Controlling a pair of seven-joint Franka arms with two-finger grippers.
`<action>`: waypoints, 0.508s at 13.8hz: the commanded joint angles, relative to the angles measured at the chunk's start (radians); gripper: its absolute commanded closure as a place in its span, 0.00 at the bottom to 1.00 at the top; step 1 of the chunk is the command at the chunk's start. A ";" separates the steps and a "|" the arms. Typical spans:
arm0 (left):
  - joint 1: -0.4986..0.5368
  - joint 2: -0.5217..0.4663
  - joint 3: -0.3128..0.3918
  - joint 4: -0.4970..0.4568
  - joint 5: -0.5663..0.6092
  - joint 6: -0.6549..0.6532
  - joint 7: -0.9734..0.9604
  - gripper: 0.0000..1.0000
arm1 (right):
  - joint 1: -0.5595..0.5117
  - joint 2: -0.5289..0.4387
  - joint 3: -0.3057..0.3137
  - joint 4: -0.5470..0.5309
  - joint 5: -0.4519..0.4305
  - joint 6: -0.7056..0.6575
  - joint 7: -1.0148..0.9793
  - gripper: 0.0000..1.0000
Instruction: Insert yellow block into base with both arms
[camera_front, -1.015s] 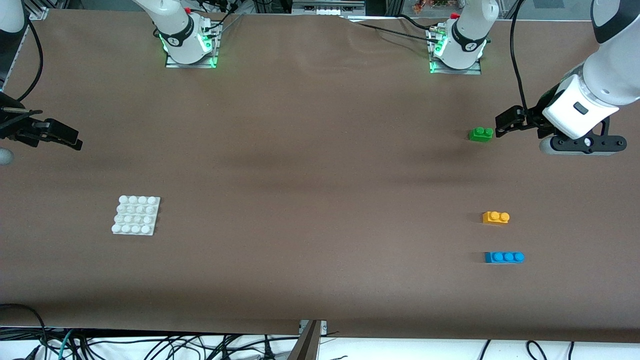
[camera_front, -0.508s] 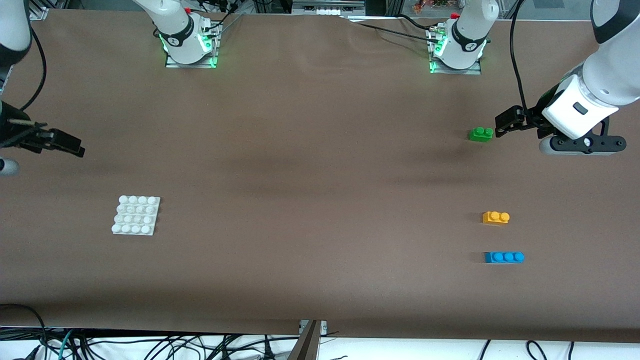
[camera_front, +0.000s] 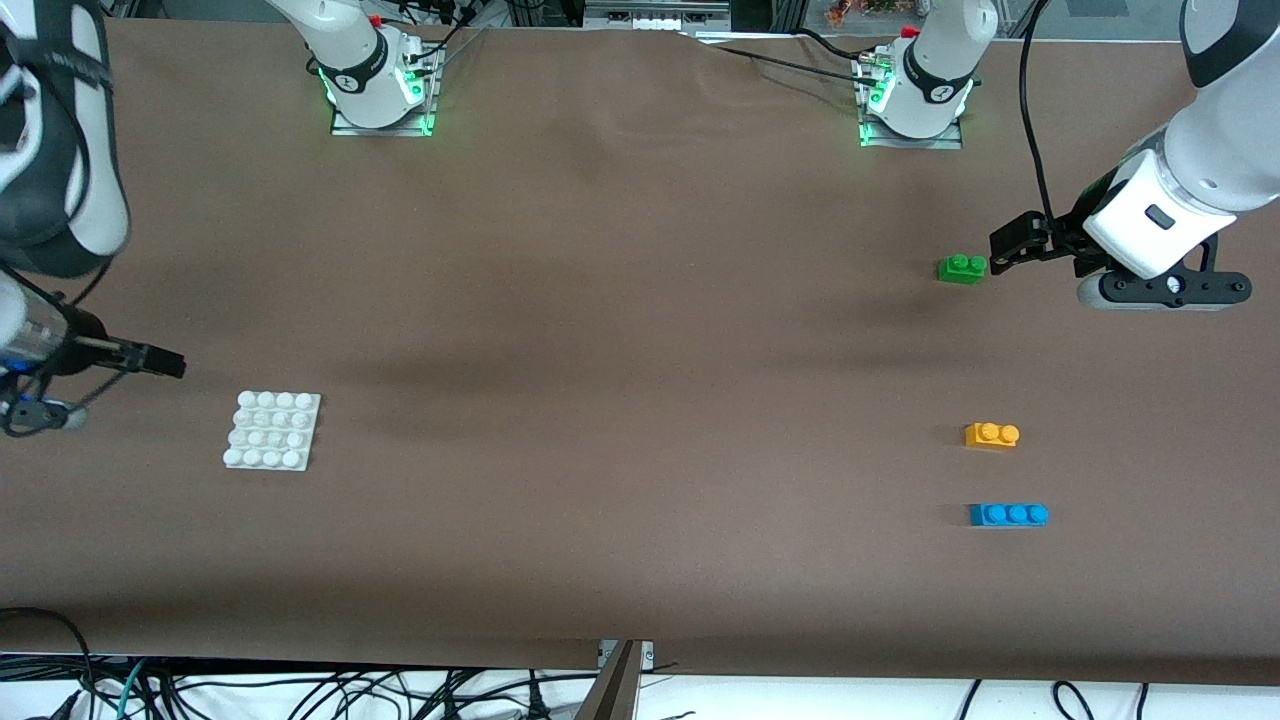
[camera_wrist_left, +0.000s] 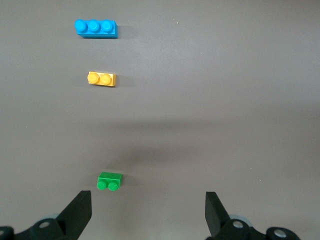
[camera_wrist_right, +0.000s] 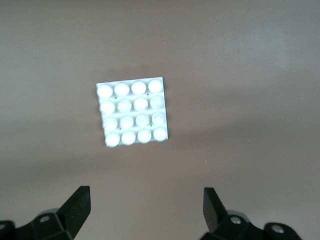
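Nothing is done yet: the yellow block lies untouched on the desk, well apart from the base, while the left claw beside the green brick and the right claw near the base both hang released and empty.

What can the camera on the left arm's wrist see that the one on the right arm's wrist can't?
Only the left wrist view shows the three bricks: the blue brick, the yellow block and the green brick, plus the open left gripper over bare table by the green one. Only the right wrist view shows the white base, with the open right gripper near it, empty. Both share the brown table and a pair of black fingertips spread wide.
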 joint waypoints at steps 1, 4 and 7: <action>-0.003 0.013 -0.004 0.029 0.021 -0.021 0.004 0.00 | -0.002 0.024 0.007 -0.079 -0.010 0.109 0.011 0.00; -0.003 0.013 -0.004 0.031 0.021 -0.021 0.006 0.00 | -0.002 0.064 0.007 -0.127 -0.019 0.192 -0.004 0.00; -0.003 0.015 -0.004 0.029 0.021 -0.021 0.006 0.00 | -0.003 0.119 0.007 -0.148 -0.019 0.277 -0.004 0.00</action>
